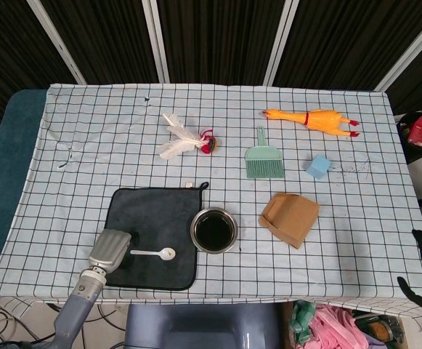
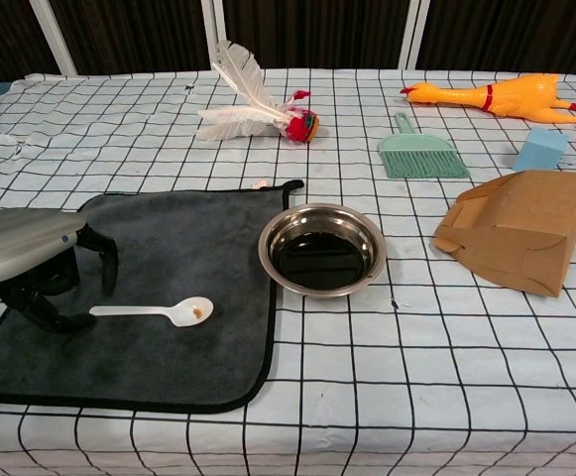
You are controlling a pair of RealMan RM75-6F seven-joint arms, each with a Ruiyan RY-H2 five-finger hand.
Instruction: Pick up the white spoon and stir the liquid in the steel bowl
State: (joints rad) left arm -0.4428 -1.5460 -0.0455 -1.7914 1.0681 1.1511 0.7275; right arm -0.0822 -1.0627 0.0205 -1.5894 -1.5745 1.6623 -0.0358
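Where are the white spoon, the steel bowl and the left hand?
white spoon [image 2: 155, 311], chest view, on its handle.
steel bowl [image 2: 268, 241], chest view, on the left rim.
left hand [image 2: 32, 260], chest view, on the grey back of the hand.

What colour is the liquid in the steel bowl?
Dark, nearly black liquid in the round steel bowl; clearest in the chest view.

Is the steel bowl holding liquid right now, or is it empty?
Holding liquid. The steel bowl stands upright beside the dark mat, and a dark pool covers its bottom in both views. How deep it is cannot be told.
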